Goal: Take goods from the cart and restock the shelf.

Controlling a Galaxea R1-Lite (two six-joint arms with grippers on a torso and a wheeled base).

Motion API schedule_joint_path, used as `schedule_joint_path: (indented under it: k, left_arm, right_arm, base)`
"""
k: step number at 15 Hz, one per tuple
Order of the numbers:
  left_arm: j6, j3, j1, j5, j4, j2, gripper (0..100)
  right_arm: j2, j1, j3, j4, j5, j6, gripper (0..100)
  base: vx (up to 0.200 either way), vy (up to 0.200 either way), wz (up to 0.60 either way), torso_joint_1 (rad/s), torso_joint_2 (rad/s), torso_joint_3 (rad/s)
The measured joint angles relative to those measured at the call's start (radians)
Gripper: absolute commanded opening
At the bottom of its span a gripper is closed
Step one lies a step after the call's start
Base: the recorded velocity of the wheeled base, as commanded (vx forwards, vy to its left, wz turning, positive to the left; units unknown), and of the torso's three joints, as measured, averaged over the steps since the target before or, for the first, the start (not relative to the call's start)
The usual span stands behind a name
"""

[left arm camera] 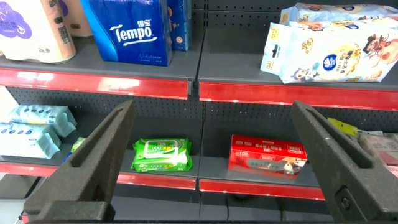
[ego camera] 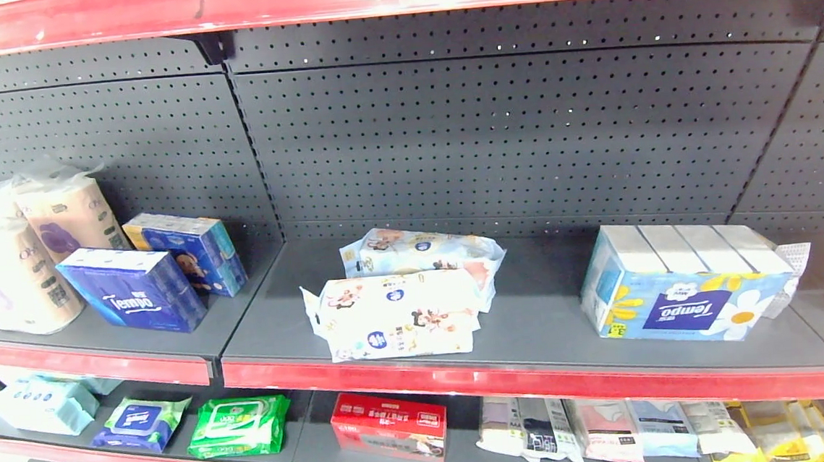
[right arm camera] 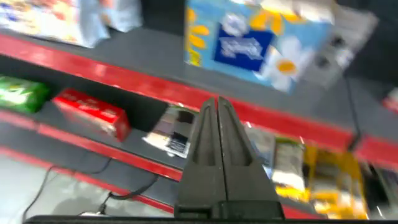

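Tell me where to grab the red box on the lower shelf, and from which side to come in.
Grip the red box by its two short ends, coming in level from the aisle side. It lies flat, long face forward; the shelf above blocks a top reach, and gaps show on both sides. The open left gripper likely suits.

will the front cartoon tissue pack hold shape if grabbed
Probably not: the front cartoon tissue pack has wrinkled soft wrap and loose end flaps, so it may squash. Likely light, being tissue. Lying flat, unlikely to roll.
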State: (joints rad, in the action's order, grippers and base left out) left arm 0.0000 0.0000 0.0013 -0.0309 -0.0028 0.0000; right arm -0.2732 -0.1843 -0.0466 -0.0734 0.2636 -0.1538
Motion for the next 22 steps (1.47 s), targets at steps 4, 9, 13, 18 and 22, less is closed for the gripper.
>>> schedule_joint_path:
  k: [4,9,13,18,22]
  left_arm:
    - [0.000,0.000,0.000,0.000,0.000,0.000,100]
    - [0.000,0.000,0.000,0.000,0.000,0.000,100]
    - [0.006,0.000,0.000,0.000,-0.001,0.000,100]
    - [0.067,0.000,0.000,-0.013,-0.003,0.000,100]
    - [0.071,0.000,0.000,-0.019,-0.005,0.000,100]
  right_arm:
    - [0.144,0.013,0.031,0.028,-0.391,0.094,0]
    - [0.172,0.070,0.042,0.029,-0.330,0.143,0]
    - [0.181,0.115,0.044,0.070,-0.249,0.130,0]
    - [0.187,0.120,0.045,0.072,-0.264,0.153,0]
    - [0.187,0.121,0.045,0.072,-0.264,0.150,0]
  base:
    - [0.000,0.000,0.00,0.000,0.00,0.000]
    - [0.000,0.000,0.00,0.000,0.00,0.000]
    - [0.000,0.000,0.00,0.000,0.00,0.000]
    - [0.000,0.000,0.00,0.000,0.00,0.000]
    - [0.000,0.000,0.00,0.000,0.00,0.000]
